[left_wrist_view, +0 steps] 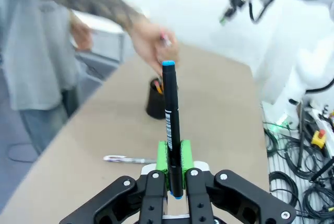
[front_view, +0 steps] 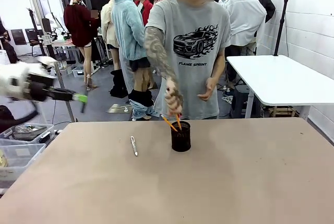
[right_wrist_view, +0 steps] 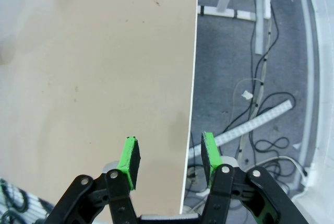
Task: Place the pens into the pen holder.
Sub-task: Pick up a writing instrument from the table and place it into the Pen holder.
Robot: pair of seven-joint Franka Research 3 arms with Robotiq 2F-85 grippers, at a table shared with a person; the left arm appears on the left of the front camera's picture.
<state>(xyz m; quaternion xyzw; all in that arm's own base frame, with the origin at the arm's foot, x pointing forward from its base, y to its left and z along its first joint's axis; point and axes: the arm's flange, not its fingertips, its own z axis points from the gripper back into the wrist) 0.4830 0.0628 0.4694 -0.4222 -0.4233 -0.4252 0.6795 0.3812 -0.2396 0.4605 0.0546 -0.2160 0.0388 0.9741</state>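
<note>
My left gripper (left_wrist_view: 174, 164) is shut on a dark pen (left_wrist_view: 170, 125) with a teal tip, which stands up between the green pads. In the front view this gripper (front_view: 79, 98) is blurred at the far left, off the table's edge. The black mesh pen holder (front_view: 180, 136) stands at the table's far middle, and the person's hand (front_view: 174, 103) holds another pen above the orange pens (front_view: 169, 123) in it. A silver-white pen (front_view: 134, 145) lies flat on the table left of the holder. My right gripper (right_wrist_view: 169, 161) hangs open and empty over the table's side edge.
The tan table (front_view: 219, 182) is bare in front. Plastic bins (front_view: 21, 153) sit low at the left. A white table (front_view: 282, 78) stands at the back right. Cables (right_wrist_view: 255, 119) lie on the floor below the right gripper.
</note>
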